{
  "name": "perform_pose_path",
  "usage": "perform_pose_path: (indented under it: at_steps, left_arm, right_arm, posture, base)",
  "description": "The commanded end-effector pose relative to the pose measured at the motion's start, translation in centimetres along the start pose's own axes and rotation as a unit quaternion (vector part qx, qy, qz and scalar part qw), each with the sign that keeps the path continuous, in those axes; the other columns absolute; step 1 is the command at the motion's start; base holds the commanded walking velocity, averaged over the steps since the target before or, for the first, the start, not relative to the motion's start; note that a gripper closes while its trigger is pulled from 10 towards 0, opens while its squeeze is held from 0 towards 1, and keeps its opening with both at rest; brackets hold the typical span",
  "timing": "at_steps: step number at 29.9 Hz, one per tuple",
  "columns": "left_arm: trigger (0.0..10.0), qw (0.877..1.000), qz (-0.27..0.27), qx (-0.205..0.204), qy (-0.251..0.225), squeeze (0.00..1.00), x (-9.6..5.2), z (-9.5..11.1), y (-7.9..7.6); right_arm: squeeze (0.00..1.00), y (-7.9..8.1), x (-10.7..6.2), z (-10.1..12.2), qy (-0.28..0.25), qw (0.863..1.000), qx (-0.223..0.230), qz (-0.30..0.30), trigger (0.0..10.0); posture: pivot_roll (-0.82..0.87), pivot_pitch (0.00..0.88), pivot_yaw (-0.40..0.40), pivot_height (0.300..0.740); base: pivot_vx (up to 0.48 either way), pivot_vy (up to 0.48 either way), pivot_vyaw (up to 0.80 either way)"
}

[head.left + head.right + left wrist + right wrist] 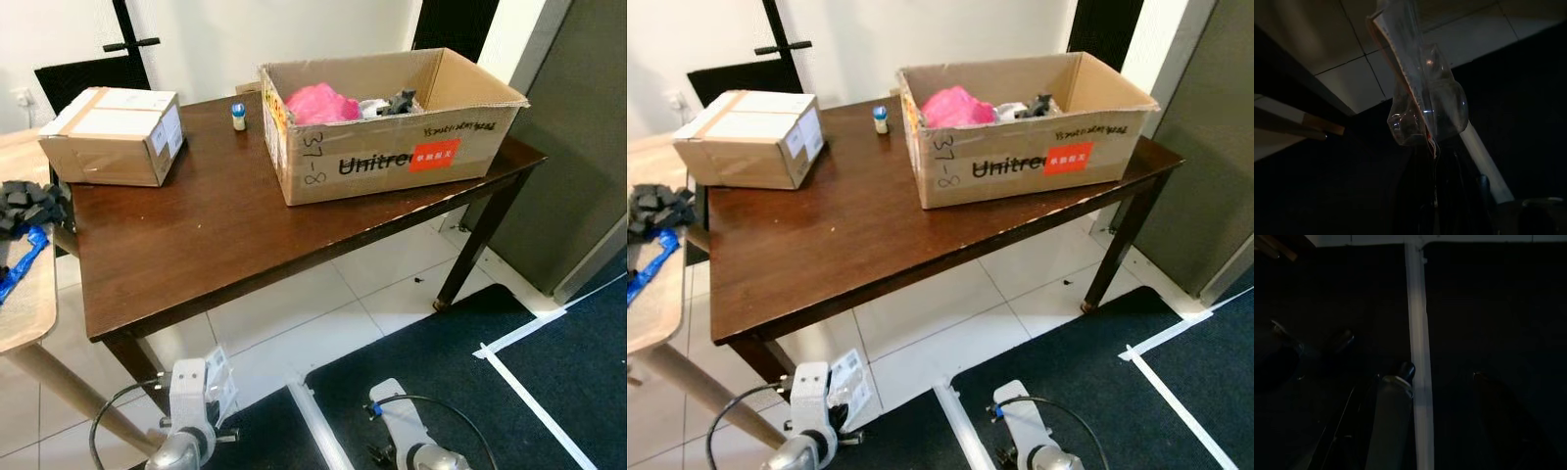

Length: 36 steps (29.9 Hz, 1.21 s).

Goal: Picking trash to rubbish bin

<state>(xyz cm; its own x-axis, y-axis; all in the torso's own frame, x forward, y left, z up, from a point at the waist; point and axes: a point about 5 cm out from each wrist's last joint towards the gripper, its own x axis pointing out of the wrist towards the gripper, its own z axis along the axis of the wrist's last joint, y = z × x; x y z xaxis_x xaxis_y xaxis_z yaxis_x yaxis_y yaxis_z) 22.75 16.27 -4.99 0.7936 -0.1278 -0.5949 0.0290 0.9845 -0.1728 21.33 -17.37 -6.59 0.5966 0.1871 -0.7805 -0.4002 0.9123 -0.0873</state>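
Observation:
My left gripper (1436, 196) hangs low beside the table and is shut on a clear plastic bag (1422, 105) with a paper strip in it. The same bag (221, 377) sticks up by my left wrist, in front of the table's front edge. An open cardboard box (392, 162) with "Unitree" printed on it stands at the table's back right. A crumpled pink thing (318, 103) and some grey and white scraps lie inside it. My right gripper (1425, 431) hangs idle over dark carpet, open, with white floor tape showing between its fingers.
On the dark wooden table (216, 235) stand a taped shut box (113, 137) at the back left and a small bottle (238, 116). A light wooden table (24, 304) at the left holds black foam pieces (29, 204). A grey door is at the right.

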Motion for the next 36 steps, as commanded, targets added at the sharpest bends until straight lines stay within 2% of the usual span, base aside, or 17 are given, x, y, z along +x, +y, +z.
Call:
perform_pose_path:
  at_steps: [1,9,36]
  left_arm:
    - [10.0,1.000,0.001,0.002,0.011,0.00,-0.12,-0.69,-0.24]
    - [10.0,1.000,-0.001,0.015,0.001,0.00,-0.14,-0.41,-0.19]
    - [10.0,1.000,0.010,0.005,0.006,0.00,-0.01,-0.23,0.08]
  right_arm:
    - [0.00,-0.04,-0.14,-0.77,0.013,1.000,0.009,-0.001,10.0]
    - [0.00,0.06,-0.08,-0.60,0.011,1.000,0.007,-0.002,10.0]
    - [0.00,0.19,-0.15,-0.81,0.007,1.000,0.006,-0.002,10.0]
  posture:
    - [-0.04,0.104,-0.015,0.740]
    - [-0.04,0.109,-0.016,0.740]
    - [-0.05,0.100,-0.006,0.740]
  base:
    - [0.000,0.000,0.00]
    - [0.000,0.000,0.00]
    - [0.000,-0.480,0.00]
